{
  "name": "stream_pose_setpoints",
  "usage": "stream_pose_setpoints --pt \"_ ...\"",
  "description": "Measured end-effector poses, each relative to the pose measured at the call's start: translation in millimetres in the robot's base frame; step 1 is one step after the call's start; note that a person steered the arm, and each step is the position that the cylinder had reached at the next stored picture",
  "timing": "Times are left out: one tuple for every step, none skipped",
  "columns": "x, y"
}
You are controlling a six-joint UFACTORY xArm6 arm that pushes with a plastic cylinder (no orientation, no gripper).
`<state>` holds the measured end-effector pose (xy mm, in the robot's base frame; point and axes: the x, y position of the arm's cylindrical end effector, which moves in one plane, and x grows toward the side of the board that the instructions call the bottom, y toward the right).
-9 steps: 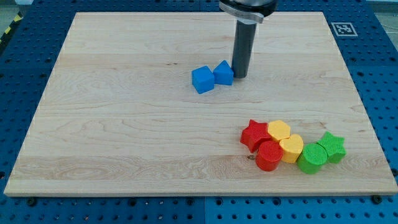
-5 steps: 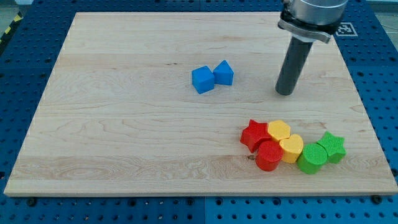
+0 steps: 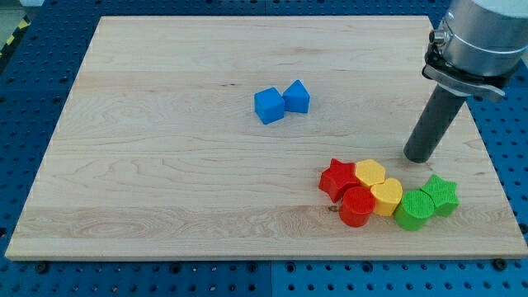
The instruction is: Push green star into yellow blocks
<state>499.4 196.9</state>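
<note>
My tip (image 3: pixel 419 157) rests on the worktop (image 3: pixel 165 165) at the right of the frame; there is no claw, only a bare rod, holding nothing. Just below and right of it, apart, sits the green star (image 3: pixel 441 194), touching a green round block (image 3: pixel 412 209). Left of these lie two yellow blocks (image 3: pixel 379 186), then a red star (image 3: pixel 337 179) and red round block (image 3: pixel 356 207). Two blue blocks (image 3: pixel 282 102) sit side by side, upper centre.
</note>
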Motion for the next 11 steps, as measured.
stream_pose_setpoints --pt "18.8 0.0" --pt "43.9 0.0" --pt "60.4 -0.1" --pt "46.3 -0.1" --pt "6.1 52.9" --pt "11.7 102.3" --pt "39.8 110.1" --pt "96.7 109.8" --pt "118.2 102.6" --pt "118.9 98.4" --pt "118.7 85.9"
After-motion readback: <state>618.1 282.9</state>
